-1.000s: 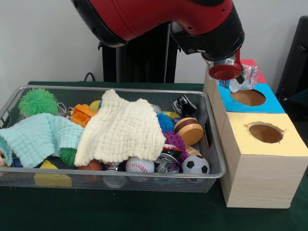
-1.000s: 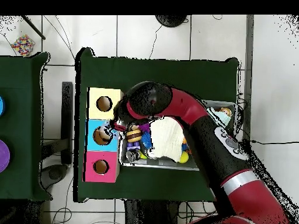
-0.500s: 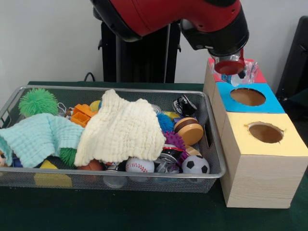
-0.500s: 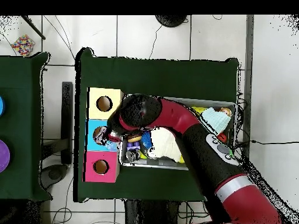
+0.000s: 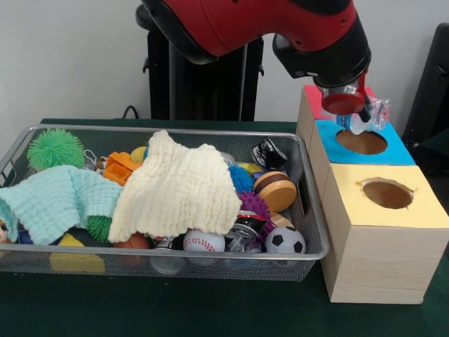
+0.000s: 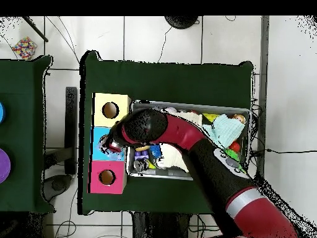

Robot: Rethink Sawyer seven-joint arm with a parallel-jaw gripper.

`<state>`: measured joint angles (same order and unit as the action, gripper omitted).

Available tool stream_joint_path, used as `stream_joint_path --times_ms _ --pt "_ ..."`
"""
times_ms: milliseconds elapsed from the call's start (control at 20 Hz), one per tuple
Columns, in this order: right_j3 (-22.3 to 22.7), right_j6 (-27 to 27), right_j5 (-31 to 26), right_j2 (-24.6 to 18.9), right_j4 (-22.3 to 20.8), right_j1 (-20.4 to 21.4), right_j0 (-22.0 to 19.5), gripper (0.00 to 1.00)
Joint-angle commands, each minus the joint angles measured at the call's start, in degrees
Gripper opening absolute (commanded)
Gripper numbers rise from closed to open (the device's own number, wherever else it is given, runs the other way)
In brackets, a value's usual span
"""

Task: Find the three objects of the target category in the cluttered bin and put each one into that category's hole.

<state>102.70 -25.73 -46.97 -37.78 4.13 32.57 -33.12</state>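
Observation:
The wire-mesh bin (image 5: 313, 210) holds a heap of toys and cloths; it also shows in the overhead view (image 6: 186, 176), partly under my arm. My gripper (image 5: 359, 119) hangs just above the blue-topped box (image 5: 400, 151) and is shut on a crumpled clear plastic item (image 5: 374, 112), held over the far edge of that box's round hole (image 5: 361, 142). In the overhead view the gripper (image 6: 113, 146) sits over the blue box (image 6: 98, 149). The fingers are mostly hidden behind the red wrist end.
A yellow-topped box (image 5: 421, 210) stands nearer the camera and a pink-topped box (image 5: 312, 95) behind. In the bin lie a cream cloth (image 5: 179, 186), a mint cloth (image 5: 56, 200), a green spiky ball (image 5: 55, 147), a baseball (image 5: 203, 242) and a soccer ball (image 5: 284, 240).
My gripper has carried the clear plastic item from the bin-side edge of the blue box to above its hole, sinking slightly on the way.

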Motion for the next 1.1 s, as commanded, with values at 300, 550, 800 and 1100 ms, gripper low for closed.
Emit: stream_joint_path --times_ms 300,550,800,1100 --pt "2.0 -13.9 7.2 -2.8 5.9 -3.3 1.4 0.0" --pt "1.6 -11.6 7.0 -6.7 8.3 -3.2 0.5 0.0" --pt "-1.1 -7.9 5.5 -6.7 6.1 -3.7 1.0 0.0" --pt "-5.9 -3.9 -2.5 -6.4 2.1 0.4 1.2 0.0"
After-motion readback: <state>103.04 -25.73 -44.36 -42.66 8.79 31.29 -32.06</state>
